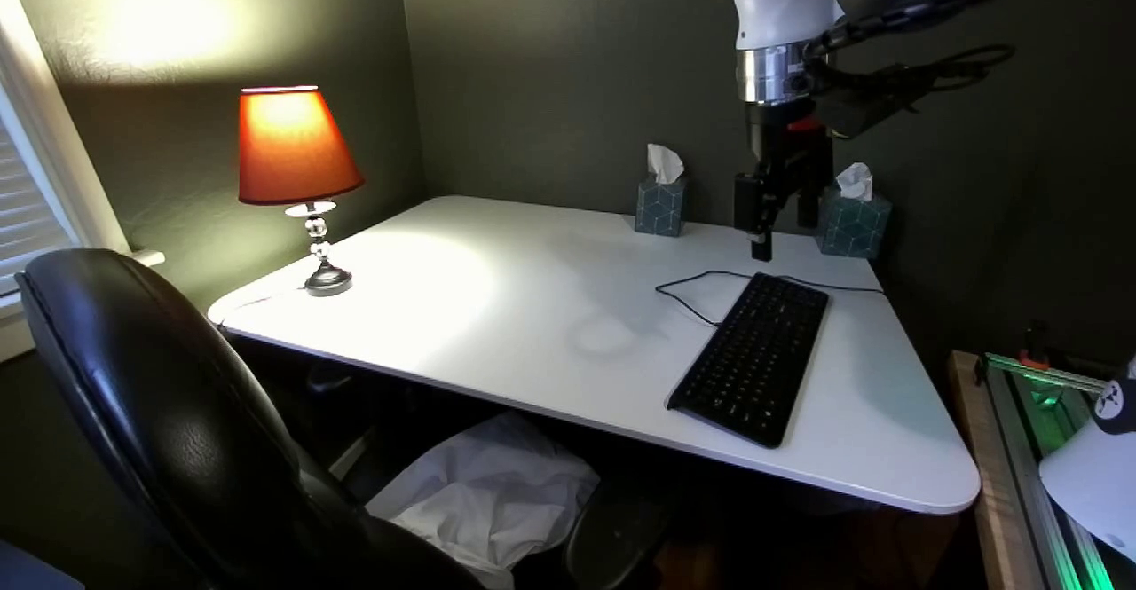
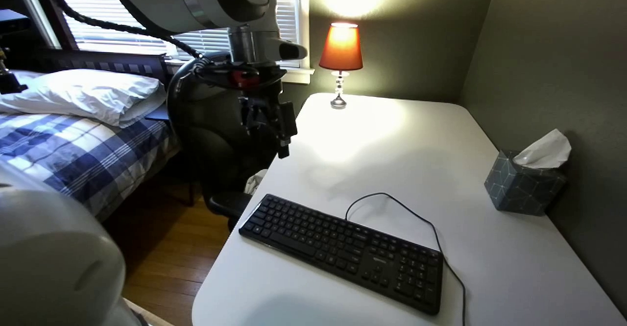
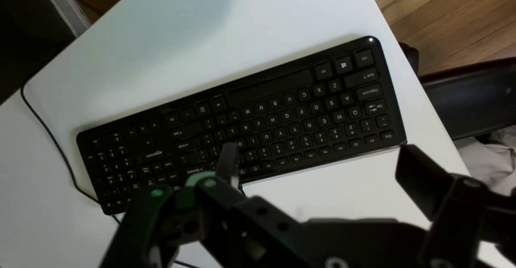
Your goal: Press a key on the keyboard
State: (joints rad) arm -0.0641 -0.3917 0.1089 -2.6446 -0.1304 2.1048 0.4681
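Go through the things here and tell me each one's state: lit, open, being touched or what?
Lamp: lit.
End effector: open, raised above the desk, holding nothing.
Keyboard: lying keys up, not being touched; powered or not, can't tell.
Cable: attached to the keyboard, lying loosely bent.
Tissue boxes: open, a tissue poking out of each.
Blinds: lowered.

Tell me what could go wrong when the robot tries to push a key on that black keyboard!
The keys are small and close together, so the open gripper might push the wrong one, or several at once. The thin cable curves loosely across the desk, so the gripper might snag it if it moves low. And one end of the keyboard lies close to the desk's edge, so a sideways shove could perhaps tip it off.
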